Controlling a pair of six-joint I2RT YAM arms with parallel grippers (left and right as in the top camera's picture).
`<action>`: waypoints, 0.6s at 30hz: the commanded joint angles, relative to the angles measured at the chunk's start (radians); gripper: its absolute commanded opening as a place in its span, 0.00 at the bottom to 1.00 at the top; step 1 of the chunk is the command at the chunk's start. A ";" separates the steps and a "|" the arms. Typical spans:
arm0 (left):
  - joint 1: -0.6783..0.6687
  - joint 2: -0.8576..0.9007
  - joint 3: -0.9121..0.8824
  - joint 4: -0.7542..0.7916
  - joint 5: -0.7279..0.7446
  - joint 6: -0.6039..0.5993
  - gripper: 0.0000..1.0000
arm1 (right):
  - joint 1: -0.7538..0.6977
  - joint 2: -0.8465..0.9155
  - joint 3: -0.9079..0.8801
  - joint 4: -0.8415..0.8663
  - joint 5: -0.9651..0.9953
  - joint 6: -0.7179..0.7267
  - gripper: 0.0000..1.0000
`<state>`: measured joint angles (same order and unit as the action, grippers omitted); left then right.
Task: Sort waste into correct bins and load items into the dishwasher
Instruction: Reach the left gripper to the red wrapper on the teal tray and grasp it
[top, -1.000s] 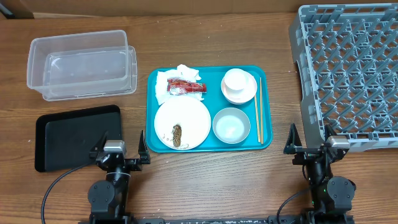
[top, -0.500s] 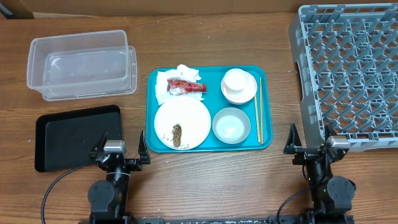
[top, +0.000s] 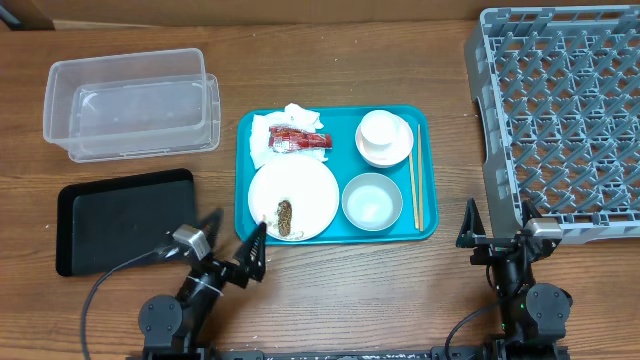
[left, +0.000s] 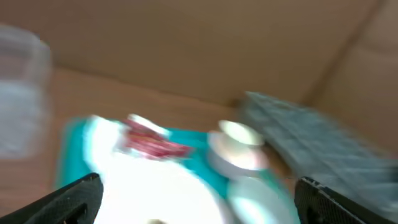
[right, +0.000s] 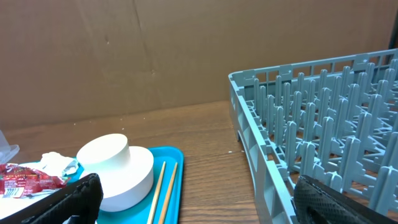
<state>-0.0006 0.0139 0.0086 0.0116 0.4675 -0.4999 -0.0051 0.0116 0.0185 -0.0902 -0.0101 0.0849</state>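
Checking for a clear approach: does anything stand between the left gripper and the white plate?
Only the teal tray's low rim lies between the open left gripper and the white plate; nothing else is visible.

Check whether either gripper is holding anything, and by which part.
Nothing is held. The left gripper and right gripper both stand open and empty, the left near the white plate, the right beside the dish rack.

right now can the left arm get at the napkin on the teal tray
Probably yes: the left pincer is open and angled toward the tray, and nothing stands over the napkin. The red wrapper lies on it; the low plate sits in between.
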 joint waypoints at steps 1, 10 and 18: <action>-0.006 -0.010 -0.004 0.058 0.171 -0.394 1.00 | -0.002 -0.009 -0.010 0.006 0.009 -0.004 1.00; -0.006 -0.010 -0.004 0.226 0.175 -0.568 1.00 | -0.002 -0.009 -0.010 0.006 0.009 -0.003 1.00; -0.006 -0.006 0.061 0.220 0.240 -0.469 1.00 | -0.002 -0.009 -0.010 0.006 0.009 -0.004 1.00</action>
<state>-0.0006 0.0132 0.0128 0.2306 0.6662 -1.0126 -0.0051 0.0120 0.0185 -0.0902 -0.0101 0.0841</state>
